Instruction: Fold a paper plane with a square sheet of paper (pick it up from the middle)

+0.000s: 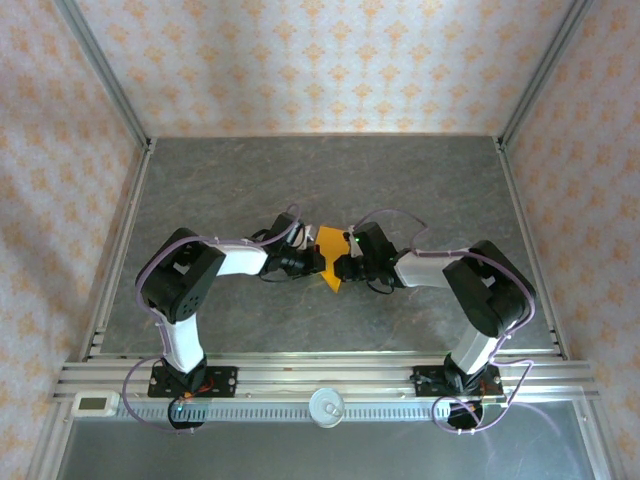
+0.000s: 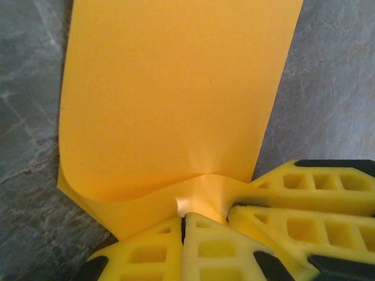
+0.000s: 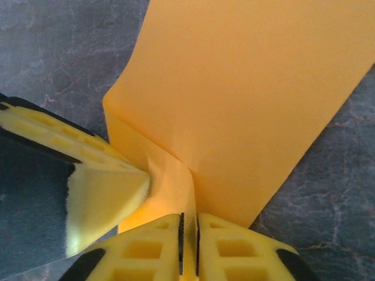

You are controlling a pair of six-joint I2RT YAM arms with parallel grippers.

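The left gripper, fingers together, clamps and the right gripper, fingers slightly apart, loosely straddles a near edge of the thin bright orange square sheet of paper, which spreads beyond their fingertips. This looks like the first crease; the next move likely calls for pressing the fold flat.

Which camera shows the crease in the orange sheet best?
Right wrist. The square sheet of paper is close up there, with a sharp crease running down toward the fingertips. Left wrist shows the sheet close too, but curled, with only wrinkles at the pinch. Top external shows it as a small orange patch.
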